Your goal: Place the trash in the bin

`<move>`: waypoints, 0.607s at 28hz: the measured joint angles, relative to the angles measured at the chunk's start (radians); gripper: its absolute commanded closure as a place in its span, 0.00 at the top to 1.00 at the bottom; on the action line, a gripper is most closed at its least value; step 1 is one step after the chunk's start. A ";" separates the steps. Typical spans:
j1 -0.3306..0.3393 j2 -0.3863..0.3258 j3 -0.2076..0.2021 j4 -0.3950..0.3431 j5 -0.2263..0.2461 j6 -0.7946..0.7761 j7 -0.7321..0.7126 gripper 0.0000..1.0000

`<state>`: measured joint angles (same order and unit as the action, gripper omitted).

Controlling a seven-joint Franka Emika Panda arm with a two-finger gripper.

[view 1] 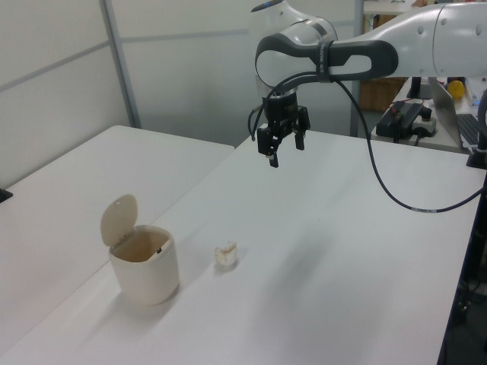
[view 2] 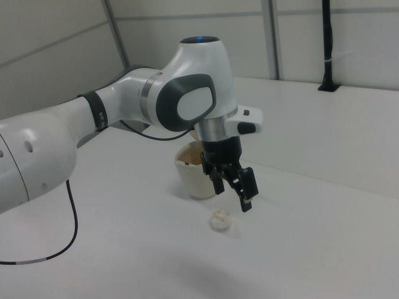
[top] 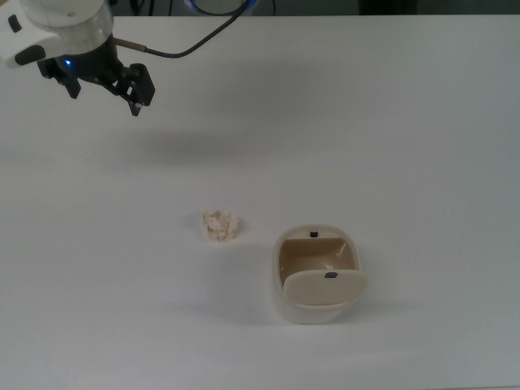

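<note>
The black two-finger gripper (top: pixel 106 91) hangs high above the white table (top: pixel 406 122), its jaws apart and holding nothing, and it sits well away from the action. Down on the tabletop lies the small crumpled wad of cream-white paper (top: pixel 221 224), lumpy, untouched, all on its own. Just beside it, towards the top view's right, stands the small cream-beige plastic bin (top: pixel 318 276), rounded-square, with its swing flap lid (top: pixel 325 286) tipped up so the tan interior shows, and nothing visible inside. In the left view the paper wad (view 1: pixel 226 254) rests to the right of the bin (view 1: pixel 144 266), near but not touching. So by my reading this is the very opening step: the reach for the trash is not yet made. The next move calls for carrying the gripper (view 1: pixel 278 144) across and down over the wad, jaws kept wide enough to straddle that irregular lump, then a gentle squeeze. The paper looks light and soft, so it could skid if nudged off-centre
</note>
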<state>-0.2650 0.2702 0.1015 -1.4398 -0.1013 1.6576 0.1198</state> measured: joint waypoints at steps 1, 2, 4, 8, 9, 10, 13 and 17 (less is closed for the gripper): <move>0.000 -0.001 0.000 0.000 0.000 0.000 -0.001 1.00; 0.000 -0.001 0.000 0.000 0.000 0.000 -0.004 1.00; -0.003 -0.004 0.000 0.000 0.001 0.000 -0.027 1.00; -0.009 -0.014 0.000 -0.004 0.015 0.000 -0.072 1.00; -0.008 -0.015 0.001 -0.007 0.017 0.000 -0.077 1.00; -0.007 -0.016 0.002 -0.011 0.018 -0.001 -0.081 1.00; 0.006 -0.016 0.010 -0.037 0.019 0.000 -0.092 1.00; 0.058 -0.015 0.015 -0.080 0.019 0.025 -0.090 1.00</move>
<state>-0.2065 0.2556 0.1164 -1.5203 -0.0825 1.6824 0.0302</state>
